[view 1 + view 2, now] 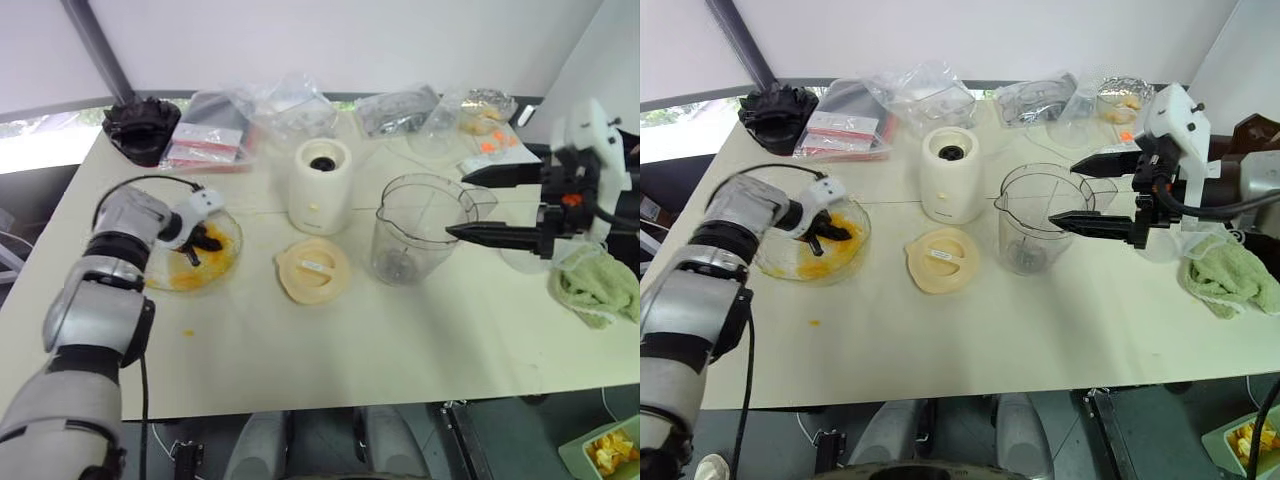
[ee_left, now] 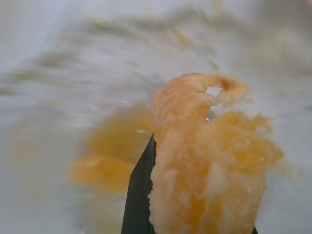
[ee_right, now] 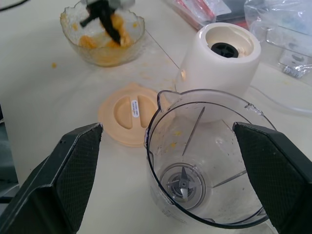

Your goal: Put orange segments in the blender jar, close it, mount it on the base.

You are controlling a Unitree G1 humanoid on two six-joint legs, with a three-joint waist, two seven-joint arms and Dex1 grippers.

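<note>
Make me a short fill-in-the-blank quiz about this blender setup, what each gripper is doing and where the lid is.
1. The left gripper, over the glass bowl, is shut on an orange ____.
2. The right gripper is ____, with both fingers above the handle side of the blender jar.
3. The flat round lid lies on the ____, not on the jar.
4. The jar stands beside the base, not yet ____ on it.

Missing words: segment; open; table; mounted

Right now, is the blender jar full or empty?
Nearly empty: the blender jar stands upright, blades bare at its bottom, only tiny orange specks inside.
</note>
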